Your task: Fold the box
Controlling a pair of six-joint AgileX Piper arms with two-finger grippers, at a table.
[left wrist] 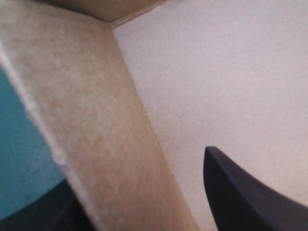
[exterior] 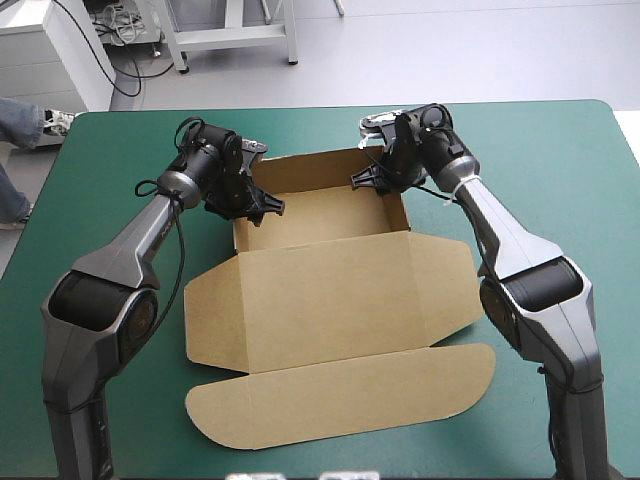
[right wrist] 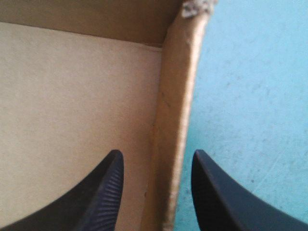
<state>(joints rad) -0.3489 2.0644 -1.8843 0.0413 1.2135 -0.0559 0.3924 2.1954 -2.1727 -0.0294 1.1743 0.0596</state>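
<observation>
Left grasp: the left end effector [left wrist: 134,168], two broad black curved fingers, stands open astride the left wall of the tray. One finger [left wrist: 240,197] is inside over the tray floor with a gap to the wall. The other shows only as a dark shape low on the outer side. It has hold of nothing.
Right grasp: the right end effector [right wrist: 156,156], of the same build, is open as well. Its fingers stand either side of the right wall [right wrist: 175,120], one over the tray floor and one over the cover, and they do not clamp the board.
Box: the cut brown board box [exterior: 330,290] lies around the middle of the bench as an open tray with its lid flat.
Tray: the tray [exterior: 320,215] is the far part of the box, with its far wall and both side walls raised, and it sits between the two end effectors.
Lid: the wide lid panel [exterior: 350,295] runs flat from the tray toward the near edge. The long rounded tuck flap [exterior: 340,395] lies flat beyond it, nearest the robot.
Bench: the teal-green cover [exterior: 560,160] lies under the whole box.
</observation>
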